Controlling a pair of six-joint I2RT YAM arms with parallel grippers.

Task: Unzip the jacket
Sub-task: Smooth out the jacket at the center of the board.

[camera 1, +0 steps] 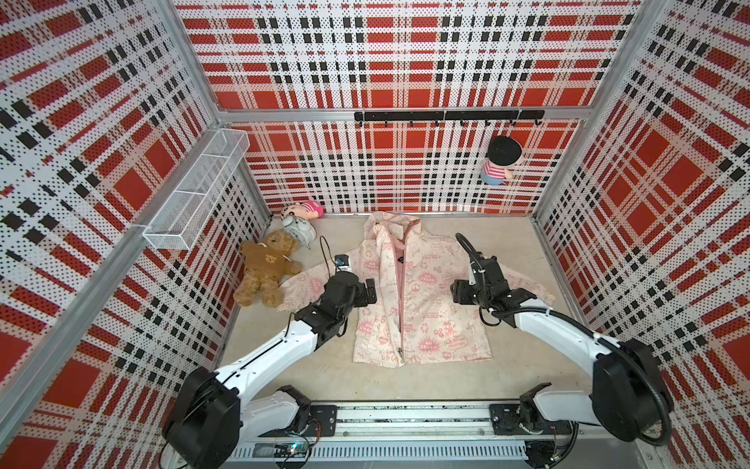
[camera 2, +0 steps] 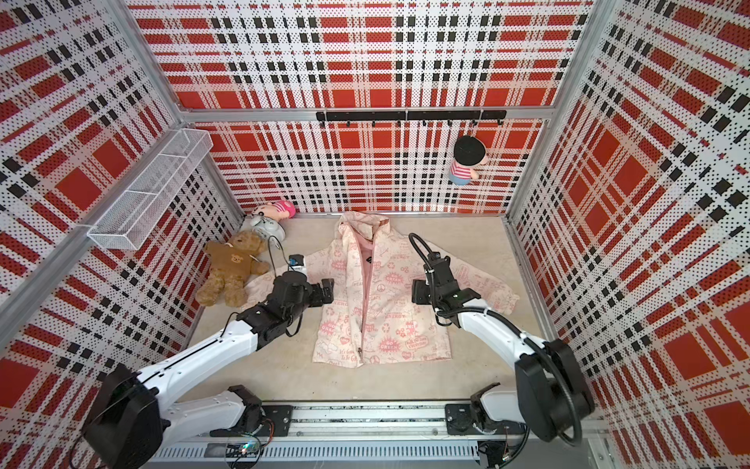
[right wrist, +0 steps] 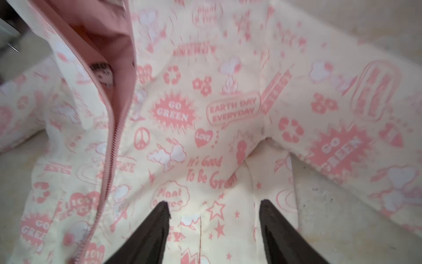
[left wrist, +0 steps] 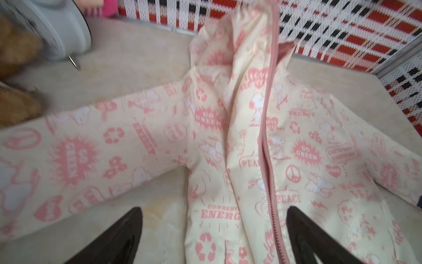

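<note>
While our left gripper (left wrist: 214, 208) and right gripper (right wrist: 214, 202) hang open and empty, we read "GO GREEN" and "EARTH DAY EVERYDAY" on the jacket (right wrist: 228, 146).

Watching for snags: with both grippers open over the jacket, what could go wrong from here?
1. The zipper pull seems to sit near the jacket hem; the halves may be joined there.
2. The left gripper, open, hangs over the fabric and could snag it.
3. The teddy bear lies beside the sleeve; the left arm could knock it.
</note>
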